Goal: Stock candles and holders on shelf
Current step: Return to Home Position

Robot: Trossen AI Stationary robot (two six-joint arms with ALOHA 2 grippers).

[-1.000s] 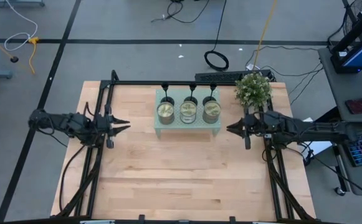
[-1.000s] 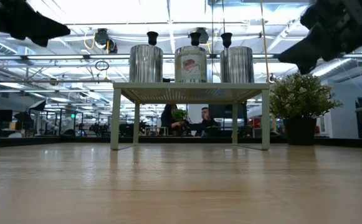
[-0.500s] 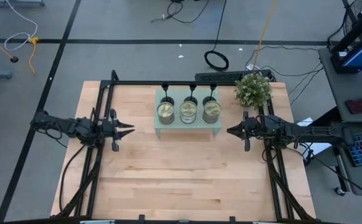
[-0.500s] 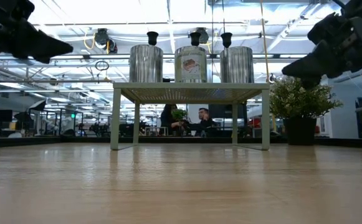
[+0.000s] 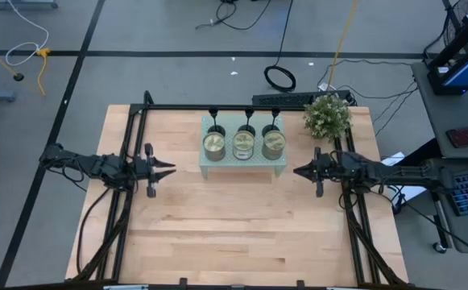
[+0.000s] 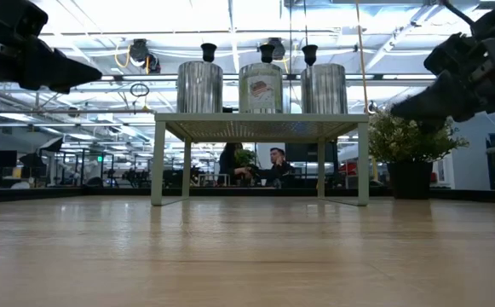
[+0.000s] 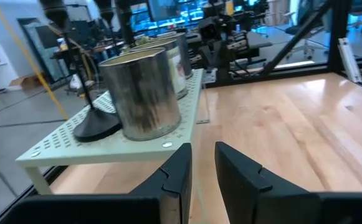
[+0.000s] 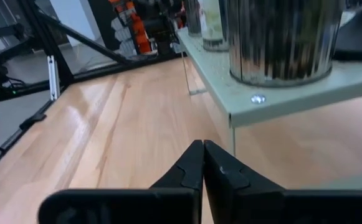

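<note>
The mint-green shelf point(image 5: 243, 164) stands on its short legs at the table's far middle. On its dotted top stand three metal tin candles in a row point(image 5: 214, 144) point(image 5: 243, 143) point(image 5: 273, 142). Behind them stand three black holders point(image 5: 214, 121) point(image 5: 247, 121) point(image 5: 275, 119) on their disc bases. My left gripper point(image 5: 171, 169) hovers left of the shelf, pointing at it, its fingers slightly apart and empty point(image 7: 203, 149). My right gripper point(image 5: 296, 171) hovers right of the shelf, pointing at it, shut and empty point(image 8: 203, 144). In the low view, both grippers point(image 6: 94, 75) point(image 6: 396, 107) hang above the table at about shelf-top height.
A bushy green potted plant point(image 5: 327, 116) stands at the far right corner, just behind my right arm. A black frame rail point(image 5: 242, 107) runs along the table's far edge. The bare wooden tabletop point(image 5: 234, 225) stretches in front of the shelf.
My left gripper has gone down and toward the shelf's left end. My right gripper has gone down a little beside the shelf's right end. The candles, holders and shelf have stayed where they were.
</note>
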